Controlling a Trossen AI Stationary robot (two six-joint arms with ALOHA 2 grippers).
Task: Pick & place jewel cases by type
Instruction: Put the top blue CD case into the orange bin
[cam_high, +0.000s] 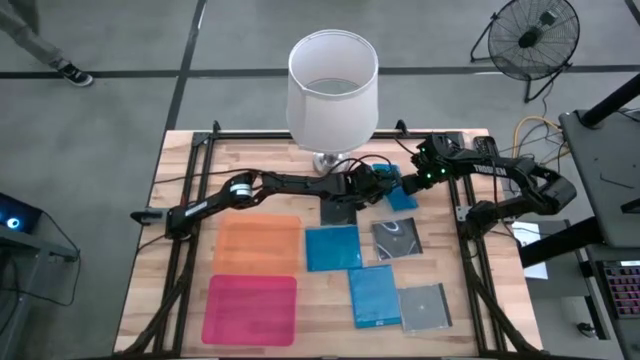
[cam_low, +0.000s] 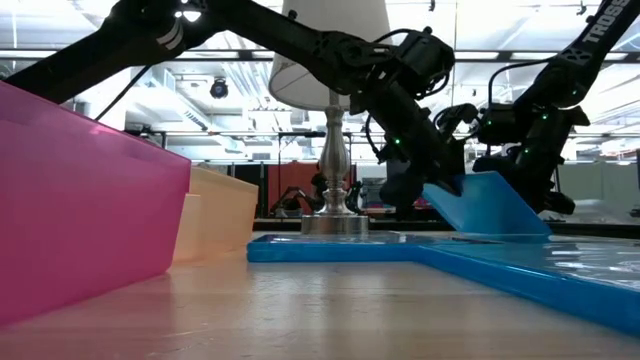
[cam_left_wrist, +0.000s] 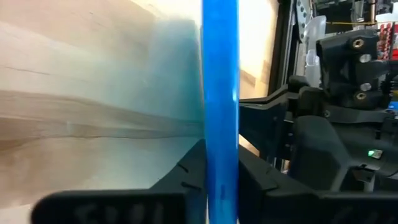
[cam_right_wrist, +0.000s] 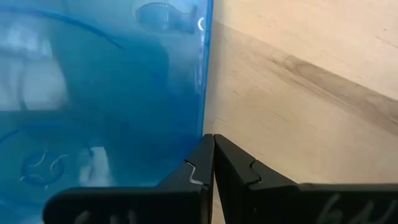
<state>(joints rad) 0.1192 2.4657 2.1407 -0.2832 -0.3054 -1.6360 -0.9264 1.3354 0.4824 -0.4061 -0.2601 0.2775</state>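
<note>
2 open bins sit on the left side of the table (cam_high: 180, 160): the orange bin (cam_high: 258, 245) farther back, the pink bin (cam_high: 250, 308) nearer the front edge. Behind them the left arm stretches across toward the middle, passing in front of the lamp (cam_high: 332, 80).

Next, just right of the orange bin, a dark grey case (cam_high: 338, 212) lies flat with a blue case (cam_high: 333, 247) touching its near edge. A 2nd blue case (cam_high: 375, 295) lies nearer the front, a silvery case (cam_high: 425, 305) right beside it, and another dark case (cam_high: 397, 238) rests behind those 2.

Now the action: the left gripper (cam_high: 388, 186) has its claw clamped onto the held blue case (cam_high: 402, 195), fingers pressed against both faces of its thin edge. From table height that case stands tilted, the gripped edge raised and the opposite edge down near the table, right of the lamp base.

Just right of it, the right gripper (cam_high: 418, 180) has its 2 fingers pressed together with nothing between them, the fingertips just beside that same blue case's edge.
</note>
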